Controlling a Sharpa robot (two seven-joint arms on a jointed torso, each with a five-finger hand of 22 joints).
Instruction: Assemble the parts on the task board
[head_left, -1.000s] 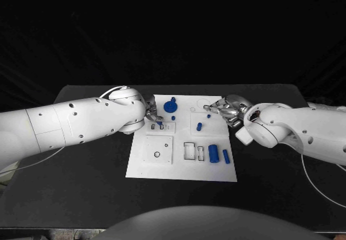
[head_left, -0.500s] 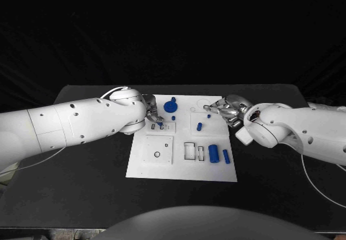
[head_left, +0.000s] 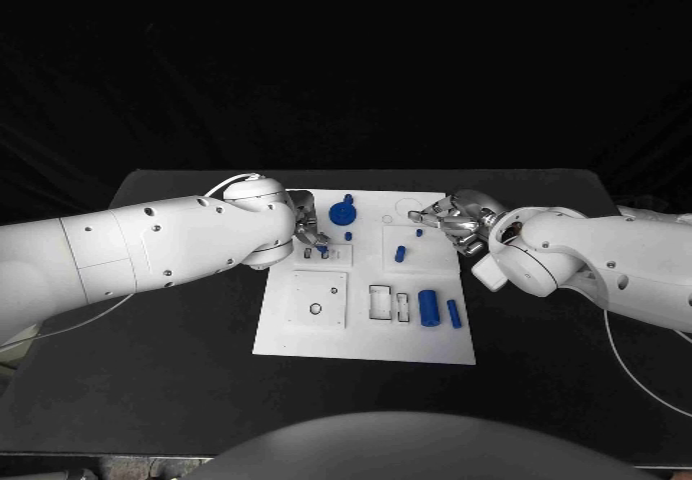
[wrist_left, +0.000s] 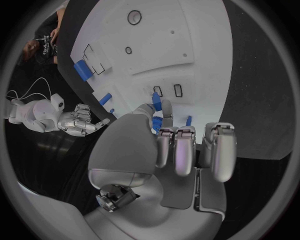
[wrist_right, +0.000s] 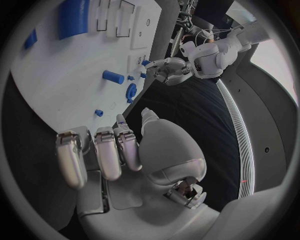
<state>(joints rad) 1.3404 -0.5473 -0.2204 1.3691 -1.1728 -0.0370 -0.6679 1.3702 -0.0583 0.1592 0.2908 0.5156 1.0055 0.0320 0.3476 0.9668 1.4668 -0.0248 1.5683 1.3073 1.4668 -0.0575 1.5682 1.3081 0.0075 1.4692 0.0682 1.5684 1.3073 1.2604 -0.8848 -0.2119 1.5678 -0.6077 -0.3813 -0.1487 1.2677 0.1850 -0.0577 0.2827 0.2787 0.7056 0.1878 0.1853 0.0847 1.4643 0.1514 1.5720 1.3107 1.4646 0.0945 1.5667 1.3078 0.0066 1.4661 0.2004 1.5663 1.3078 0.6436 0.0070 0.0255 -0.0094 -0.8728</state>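
Small blue part that sat under my left robot hand (head_left: 303, 232) a second ago is still visible in the head view, the hand has barely moved. Left wrist view shows the grip: thumb and a finger pinch the blue peg (wrist_left: 157, 101) just over the two small slots on the task board (head_left: 361, 335), far left, lined up to insert. Right robot hand (head_left: 450, 220) hovers at the far right edge, fingers nearly closed, holding nothing
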